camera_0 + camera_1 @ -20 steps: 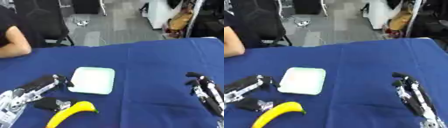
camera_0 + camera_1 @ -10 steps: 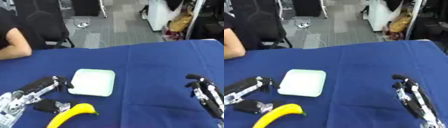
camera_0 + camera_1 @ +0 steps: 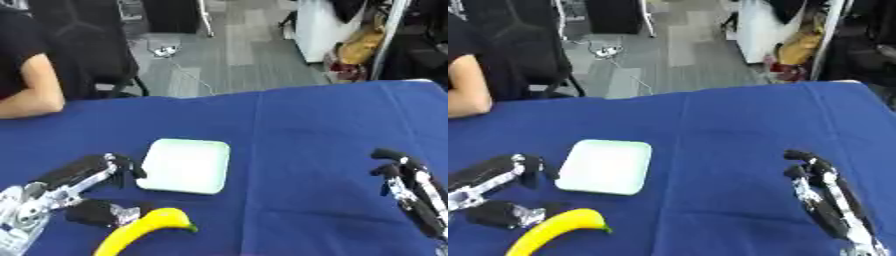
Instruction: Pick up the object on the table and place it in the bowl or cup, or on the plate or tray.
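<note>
The banana (image 3: 140,232) lies on the blue tabletop (image 3: 297,130) just in front of the pale square plate (image 3: 185,165), apart from it. The left hand (image 3: 83,187) rests beside the plate with fingers relaxed, its thumb near the banana's upper end, holding nothing. A curved, smooth fruit could roll away during a grasp. The right hand (image 3: 824,197) waits open, well to the plate's right.

Between my left hand (image 3: 66,192) and the plate (image 3: 185,165) at two o'clock nothing stands in the way; the banana (image 3: 140,230) lies close at five o'clock. From my right hand (image 3: 826,200), open blue table (image 3: 306,130) stretches toward nine o'clock
</note>
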`<move>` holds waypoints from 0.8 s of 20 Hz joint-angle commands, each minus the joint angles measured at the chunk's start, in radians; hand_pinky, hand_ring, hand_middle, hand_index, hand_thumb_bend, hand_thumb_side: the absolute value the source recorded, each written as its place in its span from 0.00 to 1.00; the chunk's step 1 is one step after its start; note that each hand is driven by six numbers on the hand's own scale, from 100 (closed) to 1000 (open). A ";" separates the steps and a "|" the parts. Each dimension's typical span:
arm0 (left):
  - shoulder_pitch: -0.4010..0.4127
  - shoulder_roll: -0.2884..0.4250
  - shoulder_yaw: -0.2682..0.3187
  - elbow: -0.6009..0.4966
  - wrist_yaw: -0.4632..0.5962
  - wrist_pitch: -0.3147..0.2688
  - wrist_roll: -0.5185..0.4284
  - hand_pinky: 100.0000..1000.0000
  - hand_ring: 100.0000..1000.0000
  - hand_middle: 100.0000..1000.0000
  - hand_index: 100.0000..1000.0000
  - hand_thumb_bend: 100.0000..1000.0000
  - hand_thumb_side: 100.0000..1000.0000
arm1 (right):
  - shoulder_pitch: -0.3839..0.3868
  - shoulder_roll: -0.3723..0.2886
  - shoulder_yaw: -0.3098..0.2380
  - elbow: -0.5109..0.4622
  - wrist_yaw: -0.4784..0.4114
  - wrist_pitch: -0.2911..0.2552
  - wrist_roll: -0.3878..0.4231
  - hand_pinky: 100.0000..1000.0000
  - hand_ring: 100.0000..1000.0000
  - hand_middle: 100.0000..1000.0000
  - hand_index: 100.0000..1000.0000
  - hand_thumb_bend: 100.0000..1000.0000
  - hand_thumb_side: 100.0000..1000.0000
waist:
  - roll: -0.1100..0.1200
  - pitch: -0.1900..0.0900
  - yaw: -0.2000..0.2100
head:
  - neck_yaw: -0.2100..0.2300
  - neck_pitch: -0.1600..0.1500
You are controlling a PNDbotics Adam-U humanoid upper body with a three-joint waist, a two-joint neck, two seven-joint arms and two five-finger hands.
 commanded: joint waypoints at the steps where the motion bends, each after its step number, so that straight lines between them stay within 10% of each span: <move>1: -0.016 0.022 -0.001 0.000 -0.006 -0.002 -0.009 0.50 0.53 0.63 0.76 0.23 0.68 | -0.010 -0.019 -0.006 -0.014 0.000 -0.002 -0.003 0.31 0.59 0.74 0.85 0.00 0.80 | -0.003 -0.023 -0.001 | -0.011 -0.009; 16: -0.035 -0.030 -0.036 0.089 -0.036 -0.019 -0.043 0.50 0.53 0.63 0.76 0.23 0.70 | -0.020 -0.012 -0.003 -0.019 -0.001 -0.003 0.000 0.31 0.59 0.74 0.85 0.00 0.80 | -0.006 -0.006 -0.015 | 0.000 -0.007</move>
